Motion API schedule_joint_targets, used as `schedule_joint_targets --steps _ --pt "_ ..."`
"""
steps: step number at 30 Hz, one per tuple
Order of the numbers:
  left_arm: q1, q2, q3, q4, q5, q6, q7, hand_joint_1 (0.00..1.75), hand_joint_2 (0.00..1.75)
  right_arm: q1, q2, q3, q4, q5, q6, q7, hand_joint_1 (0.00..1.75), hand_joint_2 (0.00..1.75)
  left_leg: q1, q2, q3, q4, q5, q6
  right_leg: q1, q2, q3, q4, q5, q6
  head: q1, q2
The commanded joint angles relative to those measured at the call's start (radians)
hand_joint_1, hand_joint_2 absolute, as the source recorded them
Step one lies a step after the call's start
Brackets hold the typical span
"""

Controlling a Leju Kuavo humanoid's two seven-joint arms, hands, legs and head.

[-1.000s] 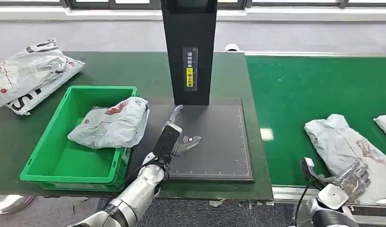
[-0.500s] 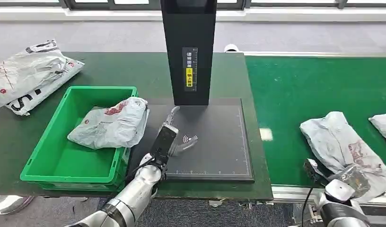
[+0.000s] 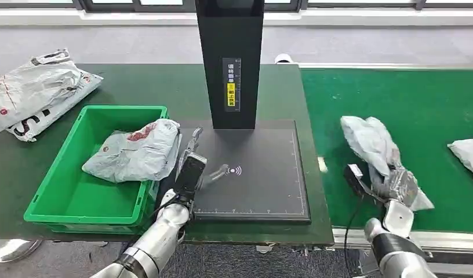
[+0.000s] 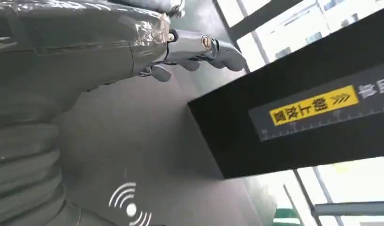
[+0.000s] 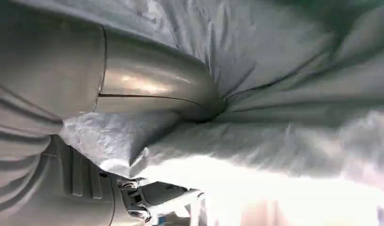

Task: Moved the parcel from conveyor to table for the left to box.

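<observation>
So the grey poly-mailer parcel (image 3: 373,145) was in my right hand (image 3: 400,186), fingers wrapped around its lower end, held above the green conveyor belt (image 3: 396,98) near its left edge, by the table; up close my thumb (image 5: 152,89) was dug right into the crinkled plastic (image 5: 284,94); my left hand (image 3: 195,155) hung over the black scanner pad (image 3: 269,185), fingers spread and holding nothing, just beside the green crate (image 3: 54,197); that crate had another grey parcel (image 3: 135,153) in it; the black scanner column (image 3: 230,63) stood behind the pad; more bags (image 3: 37,90) lay at the table's far left; one more parcel (image 3: 469,153) sat on the belt at far right.
</observation>
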Motion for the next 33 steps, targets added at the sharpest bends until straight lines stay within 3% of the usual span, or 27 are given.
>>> schedule_joint_targets --steps 1,4,5,7,12,15,16,20,23,26,27,28,33 --pt "-0.003 0.024 0.067 -0.008 -0.026 0.010 0.007 0.00 1.75 -0.003 0.141 -0.129 -0.260 -0.112 -0.003 -0.188 1.75 1.75 0.000 0.002 0.000 -0.001 0.000 0.000 0.000 0.002 0.000 -0.001 0.001 -0.001 0.000 0.000" --pt "-0.011 0.028 0.094 -0.033 -0.051 0.047 -0.005 0.00 1.75 0.025 0.284 -0.069 -0.436 -0.319 -0.003 -0.511 1.75 1.75 0.000 0.003 -0.001 0.000 0.000 0.000 0.000 0.002 -0.003 0.000 0.001 -0.001 0.000 0.000" --pt "-0.010 0.028 0.100 -0.043 -0.058 0.049 -0.004 0.00 1.75 0.054 0.309 -0.008 -0.495 -0.339 -0.003 -0.519 1.75 1.75 0.000 0.005 0.000 0.000 -0.001 0.000 0.000 0.005 -0.002 0.000 0.001 -0.001 0.000 0.000" --pt "-0.011 0.029 0.109 -0.056 -0.080 0.061 0.004 0.00 1.75 0.107 0.331 0.146 -0.577 -0.359 -0.003 -0.483 1.75 1.75 0.000 0.007 -0.001 0.000 -0.001 -0.001 0.000 0.006 -0.003 0.000 0.001 -0.002 0.000 0.000" --pt "-0.011 0.029 0.109 -0.056 -0.080 0.061 0.004 0.00 1.75 0.107 0.331 0.146 -0.577 -0.359 -0.003 -0.483 1.75 1.75 0.000 0.002 -0.002 -0.001 0.000 -0.001 0.000 0.002 -0.004 0.001 0.000 -0.002 0.000 0.000" --pt "-0.021 0.024 0.122 -0.054 -0.099 0.051 0.003 0.00 1.75 0.170 0.319 0.382 -0.622 -0.394 -0.003 -0.454 1.75 1.75 0.001 0.001 -0.001 -0.002 0.000 -0.001 0.001 0.000 -0.002 -0.001 0.000 -0.002 0.000 0.000" --pt "-0.023 0.021 0.124 -0.057 -0.106 0.045 0.008 0.00 1.75 0.175 0.307 0.490 -0.607 -0.381 0.017 -0.382 1.75 1.75 0.002 0.000 -0.003 0.000 0.000 -0.001 0.001 0.000 -0.004 0.000 0.000 -0.002 0.000 0.000" --pt "-0.033 0.012 0.113 -0.040 -0.113 0.032 0.016 0.00 1.75 0.171 0.289 0.675 -0.533 -0.354 0.051 -0.253 1.75 1.75 0.002 0.006 -0.002 0.000 -0.001 -0.001 0.001 0.006 -0.003 0.000 0.000 -0.002 0.000 0.000" --pt "-0.047 0.010 0.100 -0.015 -0.098 0.026 0.012 0.00 1.75 0.169 0.275 0.741 -0.475 -0.417 0.192 -0.227 1.75 1.75 0.001 0.002 -0.003 -0.001 0.001 -0.001 0.001 0.002 -0.004 0.000 0.000 -0.002 0.000 0.000" --pt "-0.060 0.014 0.084 -0.006 -0.088 0.018 0.015 0.00 1.75 0.140 0.261 0.783 -0.367 -0.453 0.418 -0.133 1.75 1.75 0.002 0.002 -0.002 -0.001 0.000 -0.001 0.002 0.001 -0.003 -0.001 0.000 -0.002 0.000 0.000" --pt "-0.062 0.013 0.082 -0.010 -0.081 0.017 0.013 0.00 1.75 0.119 0.244 0.826 -0.320 -0.400 0.463 -0.074 0.47 1.75 0.001 0.002 -0.002 -0.001 0.000 -0.001 0.001 0.002 -0.004 0.000 0.000 -0.002 0.000 0.000" --pt "-0.063 0.014 0.081 -0.016 -0.075 0.016 0.013 0.00 1.75 0.105 0.240 0.842 -0.276 -0.385 0.467 -0.063 0.09 1.75 0.001 0.003 -0.001 -0.002 0.001 -0.001 0.001 0.002 -0.002 -0.002 0.000 -0.002 0.000 0.000" --pt "-0.062 0.014 0.079 -0.017 -0.074 0.016 0.015 0.00 1.75 0.099 0.240 0.842 -0.266 -0.386 0.462 -0.069 0.09 1.75 0.001 0.001 -0.001 -0.002 0.001 0.000 0.002 0.000 -0.002 -0.002 0.000 -0.001 0.000 0.000"
